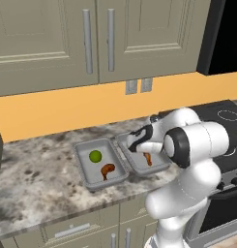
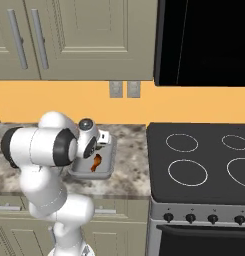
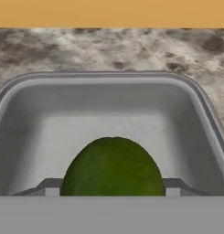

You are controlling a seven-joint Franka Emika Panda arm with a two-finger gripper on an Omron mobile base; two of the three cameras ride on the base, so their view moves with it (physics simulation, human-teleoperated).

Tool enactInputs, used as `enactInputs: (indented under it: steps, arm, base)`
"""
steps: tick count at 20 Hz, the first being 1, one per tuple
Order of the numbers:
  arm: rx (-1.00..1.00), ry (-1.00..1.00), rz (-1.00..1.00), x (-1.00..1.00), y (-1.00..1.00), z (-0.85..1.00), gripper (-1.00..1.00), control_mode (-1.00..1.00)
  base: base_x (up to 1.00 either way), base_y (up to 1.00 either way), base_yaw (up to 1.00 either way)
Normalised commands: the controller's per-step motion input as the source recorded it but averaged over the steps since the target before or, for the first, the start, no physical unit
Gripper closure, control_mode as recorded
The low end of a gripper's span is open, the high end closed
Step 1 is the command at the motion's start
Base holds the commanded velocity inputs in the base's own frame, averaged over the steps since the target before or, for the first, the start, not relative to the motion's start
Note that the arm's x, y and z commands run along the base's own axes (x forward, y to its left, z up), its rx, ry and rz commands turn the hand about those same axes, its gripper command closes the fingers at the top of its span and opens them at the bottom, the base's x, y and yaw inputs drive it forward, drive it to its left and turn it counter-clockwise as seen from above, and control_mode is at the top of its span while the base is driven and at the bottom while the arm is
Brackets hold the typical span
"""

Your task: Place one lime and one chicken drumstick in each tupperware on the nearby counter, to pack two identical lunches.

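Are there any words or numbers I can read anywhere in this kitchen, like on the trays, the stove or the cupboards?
None: no words, numbers or brand marks can be read.
Left tupperware: plain grey.
Right tupperware: plain grey.
Stovetop: only white burner rings.
Stove knobs: any marks are too small to tell.
Wall outlets: blank.
Cabinet doors: blank.

Right tupperware [image 1: 139,162] mostly hidden behind the arm; held lime [image 3: 113,167] cut off at bottom of hand view.
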Motion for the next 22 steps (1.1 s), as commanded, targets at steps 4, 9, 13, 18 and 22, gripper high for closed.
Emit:
enactInputs:
  steps: [4, 9, 13, 18, 22]
  arm:
    - [0.00, 0.01, 0.00, 0.26, 0.03, -0.36, 1.00, -1.00]
    - [0.00, 0.01, 0.00, 0.22, 0.00, -0.37, 1.00, -1.00]
    - [0.00, 0.00, 0.00, 0.26, 0.04, -0.34, 1.00, -1.00]
    - [-0.02, 0.00, 0.00, -0.02, 0.22, -0.24, -1.00, -1.00]
    - [-0.01, 0.00, 0.00, -0.59, 0.08, 0.03, -1.00, -1.00]
  base:
    - [0.00, 0.00, 0.00]
    - [0.00, 0.00, 0.00]
    - [0.00, 0.00, 0.00]
    - [0.00, 0.00, 0.00]
    - [0.00, 0.00, 0.00]
